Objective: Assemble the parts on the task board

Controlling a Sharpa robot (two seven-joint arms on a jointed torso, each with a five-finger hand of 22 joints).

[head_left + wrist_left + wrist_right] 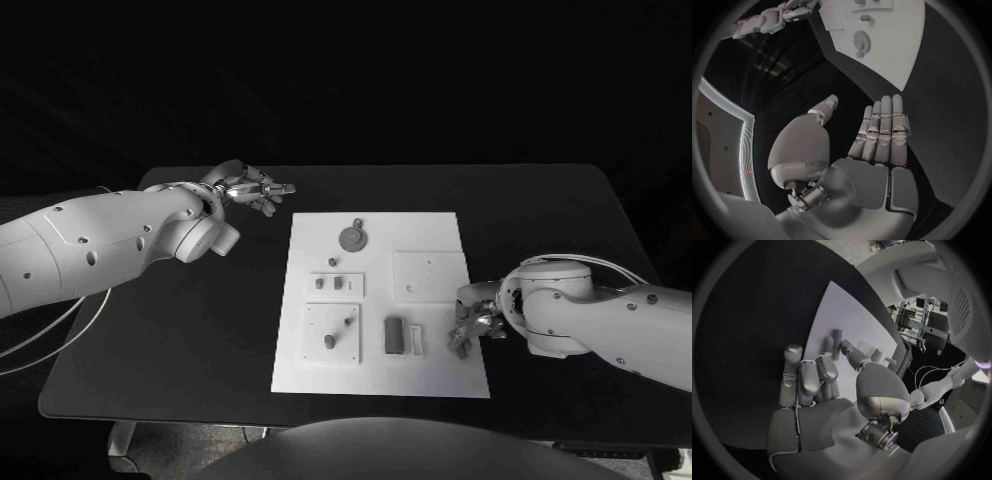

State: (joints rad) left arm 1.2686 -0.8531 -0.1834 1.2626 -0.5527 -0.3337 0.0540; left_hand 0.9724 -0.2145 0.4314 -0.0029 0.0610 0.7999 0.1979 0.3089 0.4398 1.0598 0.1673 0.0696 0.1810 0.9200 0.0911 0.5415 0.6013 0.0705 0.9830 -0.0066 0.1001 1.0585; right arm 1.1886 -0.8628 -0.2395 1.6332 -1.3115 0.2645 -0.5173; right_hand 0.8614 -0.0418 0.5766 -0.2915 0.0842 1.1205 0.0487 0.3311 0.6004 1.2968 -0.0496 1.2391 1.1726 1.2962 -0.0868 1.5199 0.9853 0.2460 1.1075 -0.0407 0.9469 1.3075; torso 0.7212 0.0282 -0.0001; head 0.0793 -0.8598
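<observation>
Silver fingers of the left hand (pixel 254 189) lie straight and apart, holding nothing, off the board's (pixel 440 225) far left corner. Right hand (pixel 475 325) hovers loosely spread, empty, at the board's right edge beside grey parts (pixel 394 335).

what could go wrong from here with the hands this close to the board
1. The right hand sits at the task board's right edge with nothing in it; a careless reach inward might nudge the upright grey block and the pale piece beside it.
2. The left hand hangs open off the board's far left corner; sweeping in low, it could knock the gear.
</observation>
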